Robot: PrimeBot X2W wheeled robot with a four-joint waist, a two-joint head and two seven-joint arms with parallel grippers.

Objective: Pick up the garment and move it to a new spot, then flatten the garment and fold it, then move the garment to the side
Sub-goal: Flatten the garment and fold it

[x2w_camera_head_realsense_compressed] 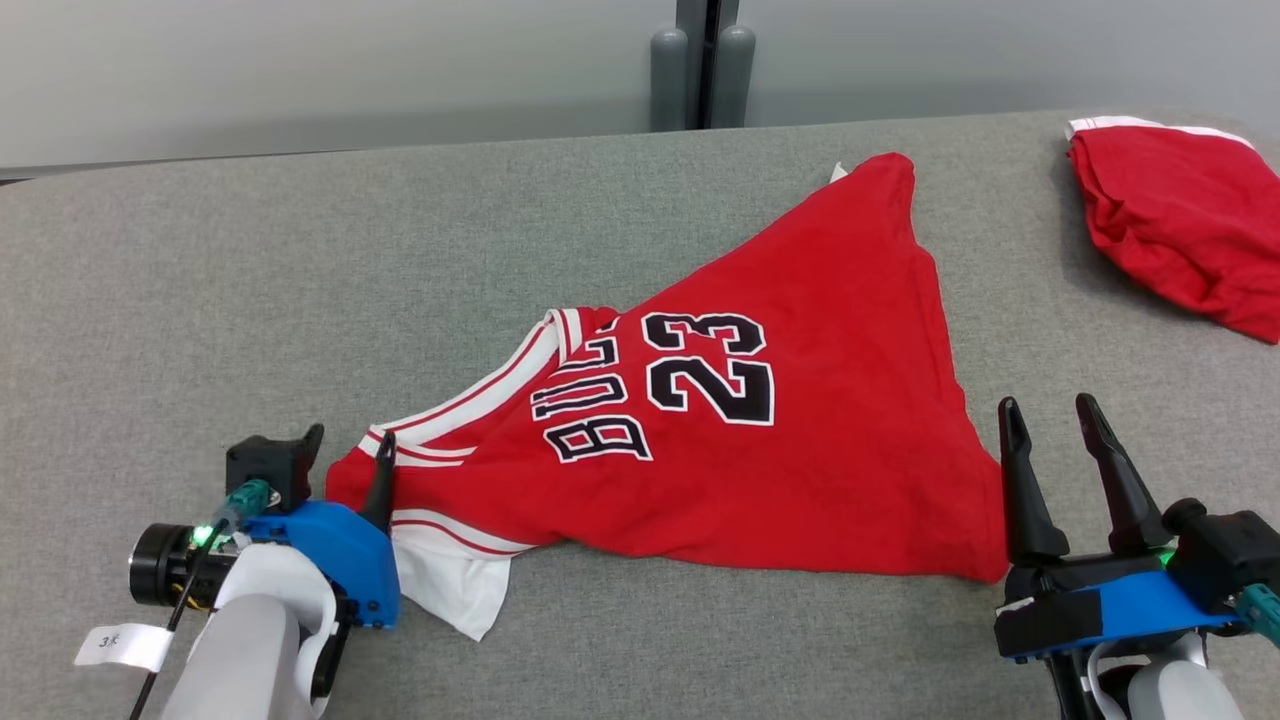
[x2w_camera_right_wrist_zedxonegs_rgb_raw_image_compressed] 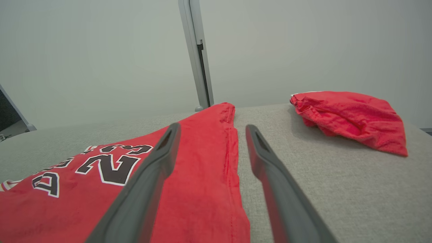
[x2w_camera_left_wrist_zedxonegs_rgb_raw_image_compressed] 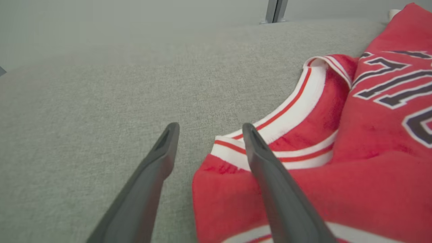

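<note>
Left tool (x2w_camera_head_realsense_compressed: 350, 438), right tool (x2w_camera_head_realsense_compressed: 1048, 410) gape empty at garment (x2w_camera_head_realsense_compressed: 800, 470) corners; red bundle (x2w_camera_head_realsense_compressed: 1180, 220), perhaps shorts, beyond.

The left gripper (x2w_camera_head_realsense_compressed: 350, 438) had two long, dark, tapering fingers (x2w_camera_head_realsense_compressed: 380, 495) rising from a blue shell (x2w_camera_head_realsense_compressed: 335, 545). Behind the shell sat a black cylinder (x2w_camera_head_realsense_compressed: 158, 565) with a green light (x2w_camera_head_realsense_compressed: 203, 535), a teal plug (x2w_camera_head_realsense_compressed: 245, 497) and a thin black cable (x2w_camera_head_realsense_compressed: 165, 640) carrying a white paper tag (x2w_camera_head_realsense_compressed: 122, 645). The forearm (x2w_camera_head_realsense_compressed: 245, 650) was pale grey. The right gripper (x2w_camera_head_realsense_compressed: 1047, 403) matched it: dark fingers, a black base (x2w_camera_head_realsense_compressed: 1040, 615), a blue plate (x2w_camera_head_realsense_compressed: 1140, 605) and a second teal plug (x2w_camera_head_realsense_compressed: 1262, 608) at its side.
</note>
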